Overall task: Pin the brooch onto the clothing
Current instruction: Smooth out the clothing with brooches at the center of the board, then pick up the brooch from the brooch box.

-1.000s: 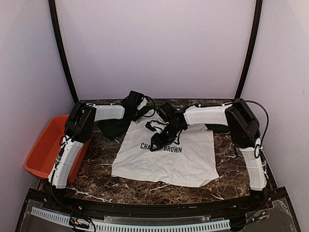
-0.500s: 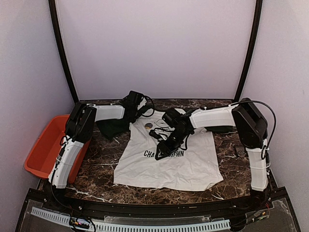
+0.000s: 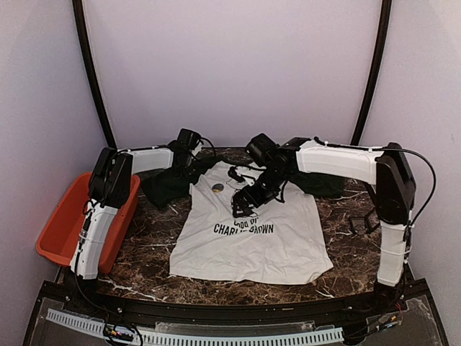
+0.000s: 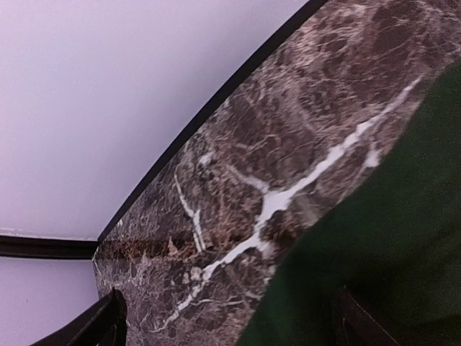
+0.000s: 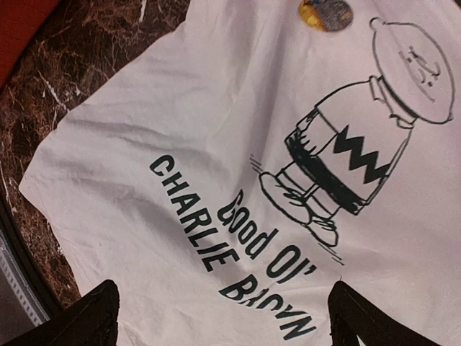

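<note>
Now my right gripper (image 5: 223,308) hangs wide, empty; I judge the brooch (image 5: 325,13) at its one o'clock (pinned? unclear) needs fastening to the clothing (image 5: 180,108).

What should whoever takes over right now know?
Left gripper: open, empty, over the green sleeve.
Right gripper: open, empty, above the print.
The shirt lies flat on the table; the brooch sits on its chest beside the print.
Done: brooch is on the shirt.
Left: can't tell whether the pin is fastened; probably check, then pull both arms back.
</note>
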Available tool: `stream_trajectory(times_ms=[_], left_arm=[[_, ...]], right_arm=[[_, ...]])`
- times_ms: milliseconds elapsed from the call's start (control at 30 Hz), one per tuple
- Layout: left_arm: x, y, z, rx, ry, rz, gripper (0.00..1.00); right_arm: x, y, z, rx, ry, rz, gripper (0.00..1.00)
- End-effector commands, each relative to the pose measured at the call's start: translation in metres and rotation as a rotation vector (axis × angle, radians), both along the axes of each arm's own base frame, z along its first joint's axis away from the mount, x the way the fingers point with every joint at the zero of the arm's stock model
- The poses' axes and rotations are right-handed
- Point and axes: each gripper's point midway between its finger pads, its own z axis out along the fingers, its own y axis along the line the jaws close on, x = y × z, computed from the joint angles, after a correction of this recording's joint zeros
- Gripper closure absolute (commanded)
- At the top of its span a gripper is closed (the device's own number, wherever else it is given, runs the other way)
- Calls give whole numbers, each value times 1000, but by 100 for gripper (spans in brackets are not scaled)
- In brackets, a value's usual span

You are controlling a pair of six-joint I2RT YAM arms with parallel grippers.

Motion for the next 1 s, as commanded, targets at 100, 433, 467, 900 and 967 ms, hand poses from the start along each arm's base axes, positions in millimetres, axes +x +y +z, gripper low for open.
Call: stream_trajectory(times_ms=[100,433,467,900,967], left_arm=[[-4,22,92,-227,-83,90,1],[-47,-85,141,-463,7,-240,1],[-58,-107,143,-477,26,-299,1],[-176,-276,122,-673,233,-789,1],[-177,-275,120,-648,227,-776,1]], right_arm=[[50,-58,81,-99,-296,-236,1],[20,-209,31,-498,-83,-675,1],[14,-217,25,-517,-60,-697,1],[-63,-296,7,-652,130,-1074,2],[-73,-311,9,-710,111,-1164,2]])
